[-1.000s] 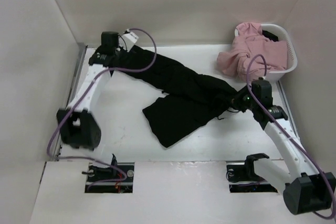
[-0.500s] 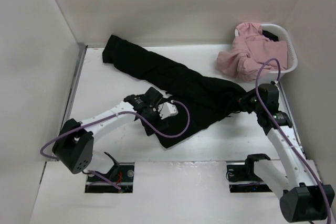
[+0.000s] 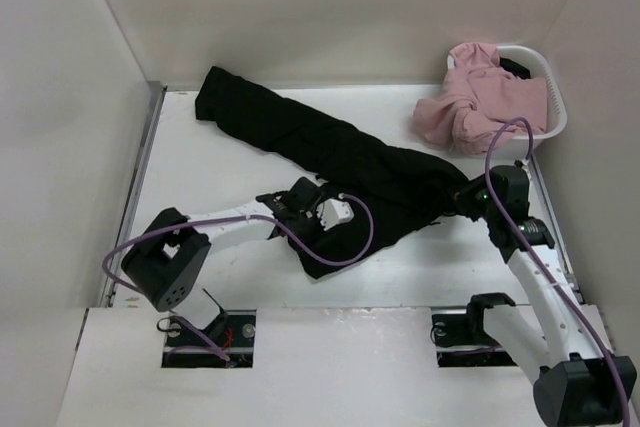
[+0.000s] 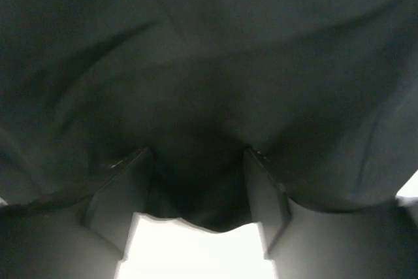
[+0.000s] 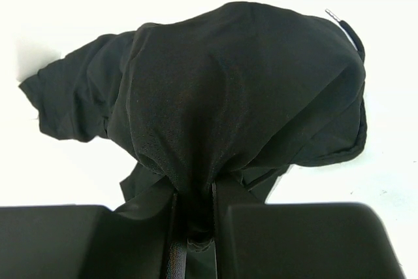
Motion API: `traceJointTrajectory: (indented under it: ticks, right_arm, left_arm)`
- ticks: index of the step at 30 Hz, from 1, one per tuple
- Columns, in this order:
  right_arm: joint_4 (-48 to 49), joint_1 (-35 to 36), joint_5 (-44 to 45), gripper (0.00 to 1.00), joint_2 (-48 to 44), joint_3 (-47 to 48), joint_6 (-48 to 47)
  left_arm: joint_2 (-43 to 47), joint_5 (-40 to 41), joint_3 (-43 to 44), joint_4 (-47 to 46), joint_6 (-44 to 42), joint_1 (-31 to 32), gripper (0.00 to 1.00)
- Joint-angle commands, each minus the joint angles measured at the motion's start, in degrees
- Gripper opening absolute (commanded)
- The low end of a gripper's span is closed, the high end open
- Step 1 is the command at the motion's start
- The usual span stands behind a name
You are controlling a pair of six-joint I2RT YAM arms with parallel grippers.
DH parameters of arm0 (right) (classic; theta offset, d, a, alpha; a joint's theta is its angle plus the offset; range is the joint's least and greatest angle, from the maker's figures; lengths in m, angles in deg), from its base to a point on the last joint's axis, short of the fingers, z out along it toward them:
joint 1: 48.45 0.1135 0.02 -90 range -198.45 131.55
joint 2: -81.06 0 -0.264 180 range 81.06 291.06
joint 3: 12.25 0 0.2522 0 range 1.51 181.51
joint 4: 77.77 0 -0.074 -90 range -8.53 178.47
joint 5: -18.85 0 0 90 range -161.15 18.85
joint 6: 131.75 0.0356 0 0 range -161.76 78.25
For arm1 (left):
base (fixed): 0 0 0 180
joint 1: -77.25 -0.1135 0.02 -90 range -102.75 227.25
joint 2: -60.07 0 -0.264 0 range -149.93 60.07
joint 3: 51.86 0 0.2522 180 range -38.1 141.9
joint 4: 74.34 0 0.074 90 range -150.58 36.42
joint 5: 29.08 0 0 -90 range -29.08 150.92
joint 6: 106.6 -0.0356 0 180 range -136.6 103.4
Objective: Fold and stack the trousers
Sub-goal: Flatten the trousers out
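Trousers (image 3: 330,152): black, sprawled on surface (image 3: 200,177); long axis far-L corner → mid-R, w/ one leg branching toward near centre.
L claw (image 4: 196,158): at that near leg's edge; fingers spread, cloth lying in the gap, no clamp seen.
R claw (image 5: 194,207): pressed together, pinching bunched cloth at the R end.
Key relation: near leg lies straight ahead of L claw; L arm nearer it, R claw well apart.
Next (judgement): L needs to close on that edge.

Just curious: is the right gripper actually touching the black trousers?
Touching. The right wrist view shows the right gripper pinching the black trousers between its fingers.
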Motion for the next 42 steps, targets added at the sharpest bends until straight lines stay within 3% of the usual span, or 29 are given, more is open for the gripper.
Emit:
traceJointTrajectory:
  ticks: [1, 3, 4, 7, 10, 13, 15, 19, 25, 27, 29, 30, 31, 33, 38, 39, 42]
  right_arm:
    - [2.7, 0.6, 2.1, 0.08, -1.8, 1.4, 1.2]
    - [2.2, 1.1, 2.1, 0.07, -2.2, 2.4, 1.3]
    - [1.1, 1.7, 2.1, 0.07, -3.1, 3.7, 1.6]
    - [-2.8, 3.1, 1.5, 0.06, -5.4, 7.6, 2.6]
    - [-7.3, 6.8, 1.5, 0.05, -8.0, 12.2, 4.5]
    - [-10.0, 11.3, 2.1, 0.05, -10.4, 14.3, 8.9]
    - [-10.1, 12.3, 2.1, 0.05, -11.3, 13.7, 10.9]
    - [-9.7, 12.6, 1.4, 0.04, -11.0, 10.5, 11.7]
    - [-7.2, 12.7, 1.1, 0.07, -10.2, 4.6, 12.5]
    - [-6.0, 12.7, 0.7, 0.17, -10.1, 1.6, 13.0]
    - [-4.9, 11.4, 0.7, 0.34, -10.2, -1.4, 13.2]
    - [-3.9, 8.2, 0.5, 0.55, -10.1, -4.2, 12.5]
    - [-3.6, 6.7, -0.2, 0.62, -10.1, -4.8, 12.3]
    - [-3.3, 0.9, -3.7, 1.00, -10.8, -4.8, 9.6]
    - [-13.5, -5.5, -0.3, 1.00, -9.5, 5.0, -5.5]
    - [-18.4, -5.0, 4.4, 1.00, -6.1, 8.7, -13.5]
    - [-25.3, -1.3, 9.1, 1.00, 2.5, 10.8, -24.3]
  left_arm:
    - [-4.9, 1.8, 0.4, -2.8, -1.0, -1.8, 0.25]
    - [-4.9, 5.2, 0.8, -3.3, -0.9, -3.7, 0.05]
    - [-3.9, 8.6, 0.8, -3.5, -1.2, -5.0, 0.01]
    - [3.3, 16.8, 0.8, -3.7, -4.0, -12.7, 0.00]
    - [14.2, 19.1, 3.1, -2.5, -10.9, -23.0, 0.00]
    - [22.5, 18.3, 15.3, 1.9, -20.7, -36.1, 0.00]
    - [23.3, 15.7, 22.0, 5.4, -23.7, -40.1, 0.00]
    - [22.9, 11.7, 27.8, 14.7, -27.7, -40.3, 0.01]
    - [19.2, 9.6, 17.3, 20.6, -31.8, -31.9, 0.05]
    - [16.8, 7.4, 15.0, 19.6, -32.3, -31.0, 0.14]
    - [14.8, 6.2, 13.7, 16.4, -30.5, -30.3, 0.35]
    - [13.8, 6.8, 13.4, 12.5, -26.9, -29.4, 0.60]
    - [13.8, 7.8, 13.9, 10.9, -24.5, -29.0, 0.66]
    - [14.2, 9.0, 15.5, 10.2, -21.8, -29.6, 0.69]
    - [16.8, 10.5, 15.3, 13.4, -22.0, -35.0, 0.71]
    - [18.1, 10.5, 13.6, 16.0, -21.7, -36.0, 0.71]
    - [19.9, 10.0, 8.4, 18.3, -21.4, -35.3, 0.71]
